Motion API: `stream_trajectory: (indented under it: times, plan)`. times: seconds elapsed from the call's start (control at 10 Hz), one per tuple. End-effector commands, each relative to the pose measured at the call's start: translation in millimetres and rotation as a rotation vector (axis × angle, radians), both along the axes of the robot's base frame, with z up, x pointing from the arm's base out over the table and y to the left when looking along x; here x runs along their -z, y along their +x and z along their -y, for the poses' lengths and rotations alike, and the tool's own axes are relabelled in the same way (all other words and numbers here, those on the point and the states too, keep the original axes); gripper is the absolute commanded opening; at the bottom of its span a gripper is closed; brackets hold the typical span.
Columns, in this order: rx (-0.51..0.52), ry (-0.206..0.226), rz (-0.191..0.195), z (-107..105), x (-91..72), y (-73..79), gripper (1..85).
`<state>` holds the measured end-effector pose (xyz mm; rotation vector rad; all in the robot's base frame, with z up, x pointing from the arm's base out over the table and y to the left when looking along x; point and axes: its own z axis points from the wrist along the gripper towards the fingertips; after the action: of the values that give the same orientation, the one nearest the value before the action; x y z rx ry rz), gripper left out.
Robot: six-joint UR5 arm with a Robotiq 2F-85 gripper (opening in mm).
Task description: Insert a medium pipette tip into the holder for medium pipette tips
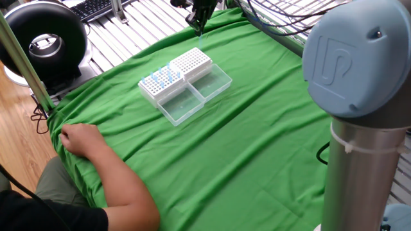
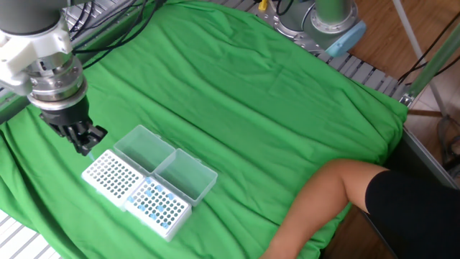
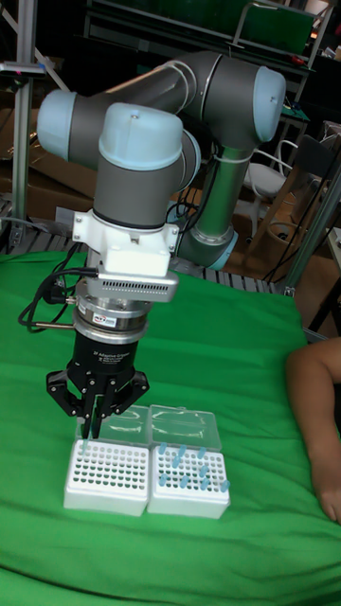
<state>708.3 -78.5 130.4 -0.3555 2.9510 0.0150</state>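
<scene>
Green cloth (image 2: 287, 108) covers table; metal slats at edges. Gripper (image 3: 95, 417) clamps pipette tip (image 3: 85, 437), hovering above holder for medium pipette tips (image 3: 106, 473), holes empty. Beside it, second rack (image 3: 189, 478) with blue tips. Person's arm (image 2: 323, 201) at cloth's edge.

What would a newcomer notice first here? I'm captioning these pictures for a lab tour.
The bright green cloth covering the table, and two white racks side by side on it with clear lids open flat. The gripper hangs just above the empty rack; a person's arm rests at the cloth's edge.
</scene>
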Motion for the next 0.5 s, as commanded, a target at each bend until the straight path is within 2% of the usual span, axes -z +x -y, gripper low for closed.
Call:
stream_trajectory:
  times: [0.0, 0.4]
  plan:
    - [0.01, 0.026, -0.001, 0, 5.2, -12.7, 1.0]
    - [0.014, 0.029, -0.01, 3, 9.8, -24.3, 1.0]
